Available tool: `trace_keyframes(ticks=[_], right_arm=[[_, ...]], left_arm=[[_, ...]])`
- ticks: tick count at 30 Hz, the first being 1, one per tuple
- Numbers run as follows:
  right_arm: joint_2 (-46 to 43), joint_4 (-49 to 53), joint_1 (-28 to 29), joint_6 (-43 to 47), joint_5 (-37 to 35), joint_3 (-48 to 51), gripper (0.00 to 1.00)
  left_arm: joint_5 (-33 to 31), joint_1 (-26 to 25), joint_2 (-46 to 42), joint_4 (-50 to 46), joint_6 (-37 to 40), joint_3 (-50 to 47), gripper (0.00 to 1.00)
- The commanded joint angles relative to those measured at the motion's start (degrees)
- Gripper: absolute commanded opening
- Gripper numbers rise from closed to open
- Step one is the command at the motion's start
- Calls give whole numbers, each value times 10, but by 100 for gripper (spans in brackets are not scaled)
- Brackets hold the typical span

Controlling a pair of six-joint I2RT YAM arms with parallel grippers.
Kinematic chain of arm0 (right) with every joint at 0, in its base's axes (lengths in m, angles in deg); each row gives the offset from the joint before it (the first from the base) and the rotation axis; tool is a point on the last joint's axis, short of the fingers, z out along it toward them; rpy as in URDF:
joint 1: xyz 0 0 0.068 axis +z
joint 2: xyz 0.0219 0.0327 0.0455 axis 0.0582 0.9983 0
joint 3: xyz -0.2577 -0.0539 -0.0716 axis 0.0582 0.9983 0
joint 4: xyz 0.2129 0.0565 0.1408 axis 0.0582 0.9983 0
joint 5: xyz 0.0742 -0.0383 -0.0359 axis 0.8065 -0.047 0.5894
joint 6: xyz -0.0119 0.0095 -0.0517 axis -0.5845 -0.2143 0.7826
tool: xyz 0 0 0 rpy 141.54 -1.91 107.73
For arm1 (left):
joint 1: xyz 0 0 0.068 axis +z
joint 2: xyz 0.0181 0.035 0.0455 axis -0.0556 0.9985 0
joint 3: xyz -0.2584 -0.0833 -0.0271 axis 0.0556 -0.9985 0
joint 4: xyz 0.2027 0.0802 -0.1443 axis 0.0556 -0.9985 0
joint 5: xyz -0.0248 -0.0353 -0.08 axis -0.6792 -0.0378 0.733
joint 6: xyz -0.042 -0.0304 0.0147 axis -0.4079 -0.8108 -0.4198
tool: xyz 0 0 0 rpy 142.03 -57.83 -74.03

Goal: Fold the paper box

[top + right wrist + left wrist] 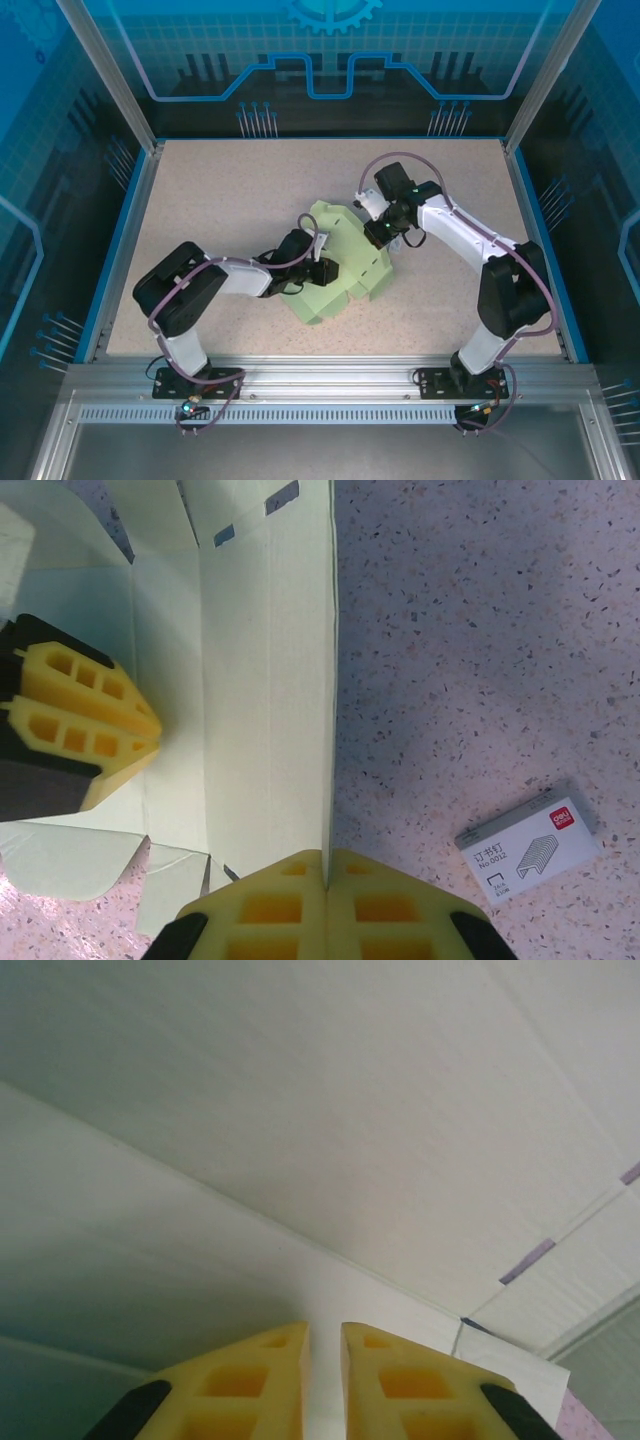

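Note:
The paper box (332,296) is a pale mint-green die-cut sheet lying partly unfolded in the middle of the table. My left gripper (320,268) presses its yellow fingertips down on the sheet's inner panel (300,1110). Its jaws stand almost together with only a thin slit and nothing between them (325,1328). From the right wrist view the left gripper (148,735) rests on the sheet's left part. My right gripper (327,858) is shut on the edge of a side panel (265,680), which stands raised from the table. In the top view the right gripper (380,240) sits at the sheet's right edge.
A small white box of staples (528,845) lies on the speckled table (220,200) just right of my right gripper. Blue walls and aluminium posts (110,90) ring the table. Bare tabletop lies to the left and at the back.

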Motion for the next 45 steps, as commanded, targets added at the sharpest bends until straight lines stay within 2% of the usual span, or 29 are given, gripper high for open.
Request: trace_keyframes(ticks=[1,8,15,20,27,33,37,45], right_arm=[[5,11,-5,-7,8,-15,0],[-5,4,13,-48,24,-24,0],[-18,-14,57,-120,22,-12,0],[-20,-14,104,-163,-9,-16,0],[-16,-20,128,-186,-57,-4,0],[-19,-5,125,-135,-164,-21,0],[-28,-24,136,-68,-266,-16,0],[-37,-138,181,47,-452,45,0]], left_arm=[[-11,-3,26,54,-17,10,15],[-29,-3,40,44,-50,14,7],[-28,-11,77,99,-111,-3,3],[-35,-20,88,127,-127,-12,3],[-49,-21,80,157,-138,-31,3],[-60,-21,50,158,-131,-42,6],[-70,-19,23,155,-126,-49,14],[-66,11,-77,103,-102,-68,34]])
